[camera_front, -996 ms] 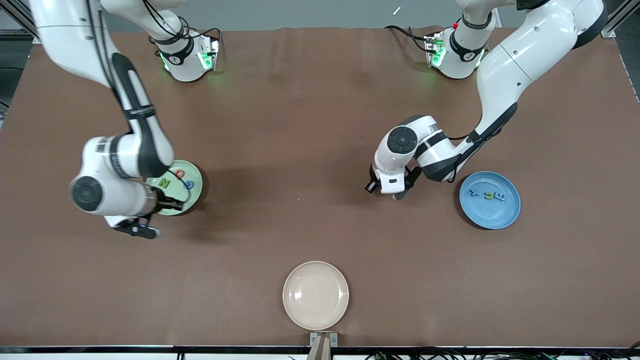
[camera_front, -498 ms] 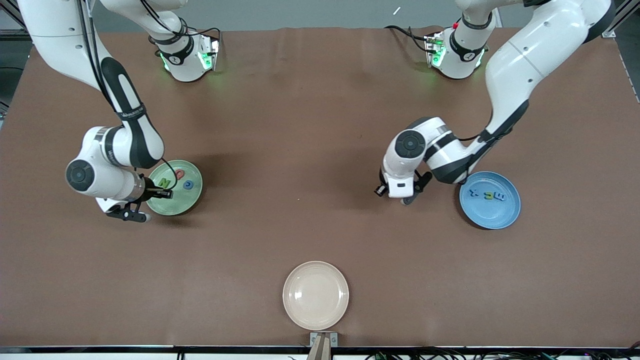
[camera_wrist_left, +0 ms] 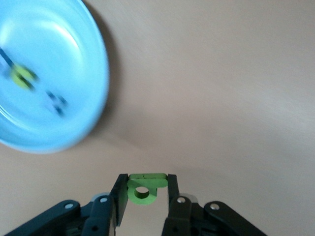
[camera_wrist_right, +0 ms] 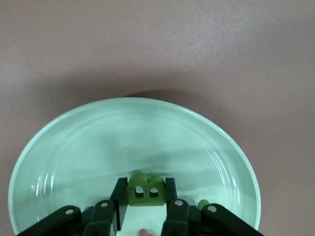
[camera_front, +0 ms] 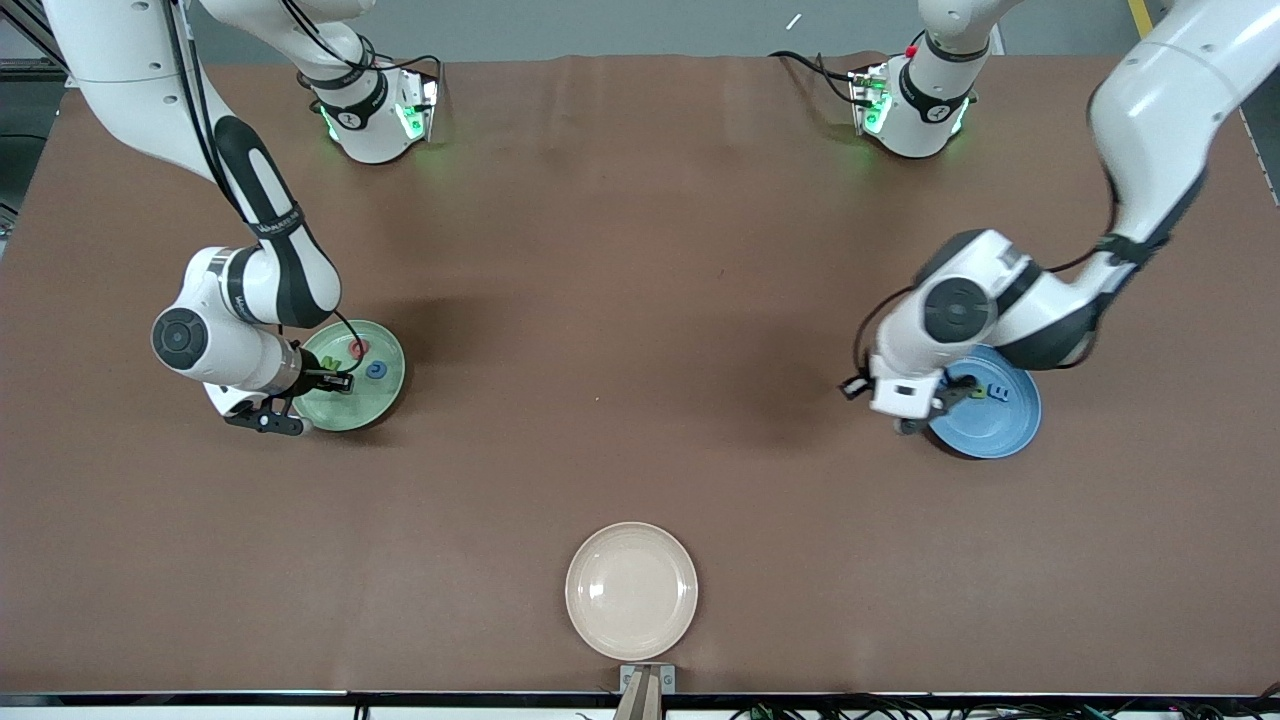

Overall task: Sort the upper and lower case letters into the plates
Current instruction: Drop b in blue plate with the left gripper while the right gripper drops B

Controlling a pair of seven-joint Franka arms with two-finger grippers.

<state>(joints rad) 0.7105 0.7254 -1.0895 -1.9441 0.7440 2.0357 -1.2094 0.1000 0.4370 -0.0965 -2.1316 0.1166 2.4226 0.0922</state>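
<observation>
Since a second ago your left arm has swung from mid-table toward its own end, and its left pincer (camera_front: 950,402) now hangs over bare table just short of the blue plate (camera_front: 995,430); your right arm has shifted only a little and is over the green plate (camera_front: 375,400). Your left pincer is clamped on a small green letter (camera_wrist_left: 144,185) with a round hole in it, seen pinched between the two fingers (camera_wrist_left: 118,199) in the left wrist view. That view shows the blue plate (camera_wrist_left: 74,123) blurred, with a green letter and a darker one lying in it. In the front view you can make out a blue letter (camera_front: 997,393) in the blue plate, with the arm covering part of the dish. Your right pincer (camera_front: 335,381) is over the green plate, closed on a green letter (camera_wrist_right: 145,191) with two small square holes, which the right wrist view shows gripped just above the plate's floor (camera_wrist_right: 123,142). You cannot tell from these views whether that letter touches the plate. Lying in the green plate are a red letter (camera_front: 359,348), a blue one (camera_front: 376,370) and a green one (camera_front: 330,362) beside the pincer. The cream plate (camera_front: 631,590) sits well apart from both, nearer the front camera and midway between the arms' ends of the table (camera_front: 640,250). No letters lie loose on the table
</observation>
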